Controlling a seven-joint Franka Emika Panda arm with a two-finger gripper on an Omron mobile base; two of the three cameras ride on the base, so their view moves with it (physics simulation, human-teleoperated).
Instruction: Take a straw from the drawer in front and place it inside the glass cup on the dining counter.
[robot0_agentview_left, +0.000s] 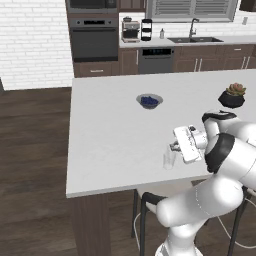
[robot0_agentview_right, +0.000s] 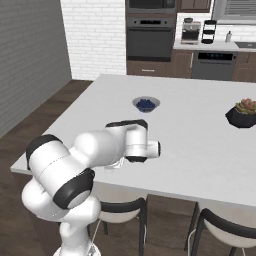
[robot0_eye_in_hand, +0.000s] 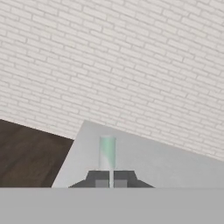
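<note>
The gripper (robot0_eye_in_hand: 111, 180) is pinching the straw (robot0_eye_in_hand: 107, 152) between fingertips pressed nearly together, and the pale green stick is standing upright, its lower end down at the glass cup. In the left base view the hand is lying level above the dining counter (robot0_agentview_left: 110, 145), with its tip just beside the glass cup (robot0_agentview_left: 169, 159), which is standing upright near the counter's near edge. Judging from this, the straw is already upright at the tumbler and needs no tilting, only letting go. Dark stools (robot0_agentview_right: 220, 231) are tucked under the near edge, below the work. Farther out, well apart from the cup, a grey bowl with blue contents (robot0_agentview_left: 149, 101) and a potted succulent (robot0_agentview_left: 232, 95) are sitting clear of the path. A brick wall (robot0_eye_in_hand: 131, 65) is standing beyond.
</note>
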